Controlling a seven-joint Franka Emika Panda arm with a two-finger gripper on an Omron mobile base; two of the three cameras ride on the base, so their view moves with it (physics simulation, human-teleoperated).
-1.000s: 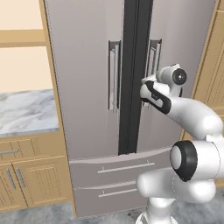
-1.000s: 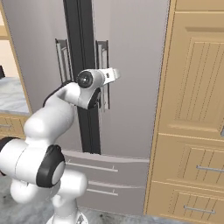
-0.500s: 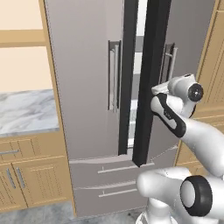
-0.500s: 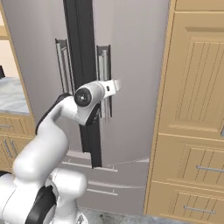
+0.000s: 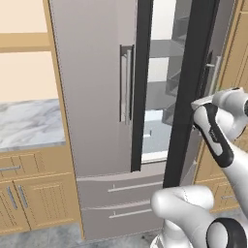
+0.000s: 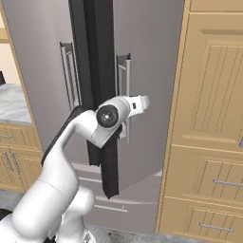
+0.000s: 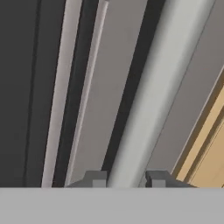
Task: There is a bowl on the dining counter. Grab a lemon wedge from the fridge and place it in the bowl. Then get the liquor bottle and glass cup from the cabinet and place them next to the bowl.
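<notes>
The gripper (image 7: 126,178) is clamped round the right door's bar handle (image 7: 148,100), fingers nearly together. The fridge (image 5: 92,97) stands at twelve o'clock, right door swung partly open, shelves showing inside.

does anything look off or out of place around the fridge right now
Nothing looks damaged or spilled. The fridge's right door stands partly open because the gripper is closed around its bar handle, showing shelves inside. The left door is shut, the drawers below closed.
</notes>
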